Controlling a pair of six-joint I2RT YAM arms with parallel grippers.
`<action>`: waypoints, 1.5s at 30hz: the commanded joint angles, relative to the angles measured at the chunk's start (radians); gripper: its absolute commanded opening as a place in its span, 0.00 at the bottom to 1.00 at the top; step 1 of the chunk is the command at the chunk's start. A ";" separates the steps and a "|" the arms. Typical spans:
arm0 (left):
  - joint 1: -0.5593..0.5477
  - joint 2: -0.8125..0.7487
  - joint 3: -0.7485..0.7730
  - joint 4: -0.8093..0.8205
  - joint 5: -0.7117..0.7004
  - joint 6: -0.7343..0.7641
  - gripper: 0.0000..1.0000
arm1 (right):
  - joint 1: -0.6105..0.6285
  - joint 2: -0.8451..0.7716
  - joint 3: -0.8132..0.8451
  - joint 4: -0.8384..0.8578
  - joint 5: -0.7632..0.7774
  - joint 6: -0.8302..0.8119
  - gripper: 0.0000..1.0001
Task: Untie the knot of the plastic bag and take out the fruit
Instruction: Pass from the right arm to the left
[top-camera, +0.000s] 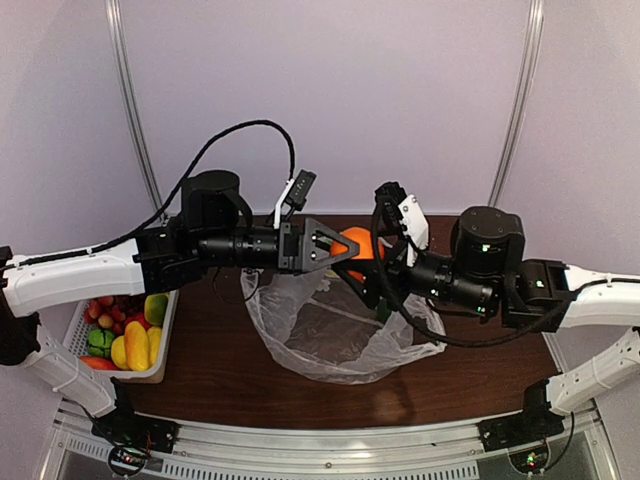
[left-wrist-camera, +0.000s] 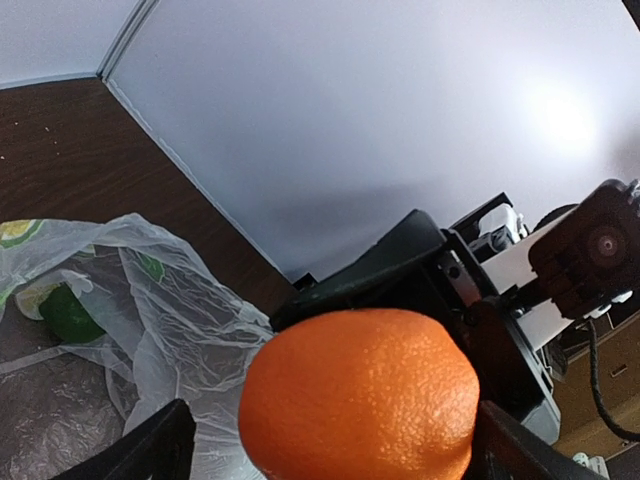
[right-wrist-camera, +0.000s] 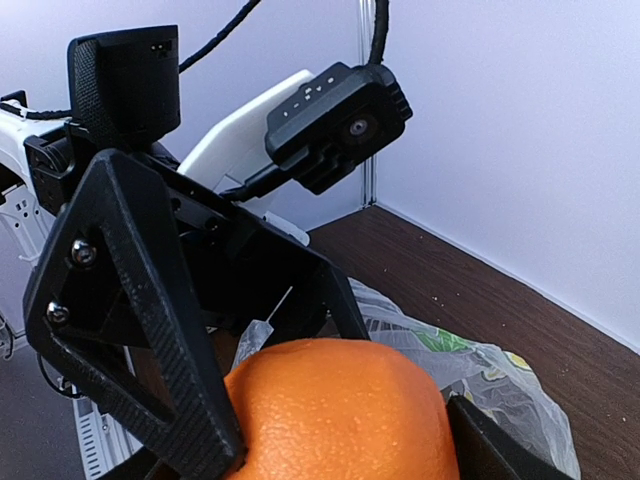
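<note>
Top external view: I see left pincer (top-camera: 335, 250) open around orange (top-camera: 358, 243), held in air above plastic bag (top-camera: 330, 335) at middle of table (top-camera: 220, 375). Right pincer (top-camera: 378, 280) sits just beside orange on opposite side; I cannot tell whether it grips. Bag lies slack, lime (left-wrist-camera: 68, 312) inside. White basket (top-camera: 166, 330) at left edge holds more fruit (top-camera: 130, 345).

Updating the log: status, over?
Left gripper open around orange above plastic bag. Right gripper at orange, grip unclear. Lime in bag. Grippers close together.
</note>
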 joint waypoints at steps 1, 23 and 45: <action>-0.002 0.010 0.014 0.072 0.032 -0.026 0.98 | 0.013 0.022 0.039 -0.003 0.036 -0.016 0.77; -0.002 0.029 0.011 0.092 0.084 -0.038 0.57 | 0.035 0.067 0.067 -0.047 0.113 -0.042 0.80; 0.034 -0.020 -0.017 0.015 -0.075 0.010 0.36 | 0.035 -0.016 0.012 -0.054 0.098 -0.006 1.00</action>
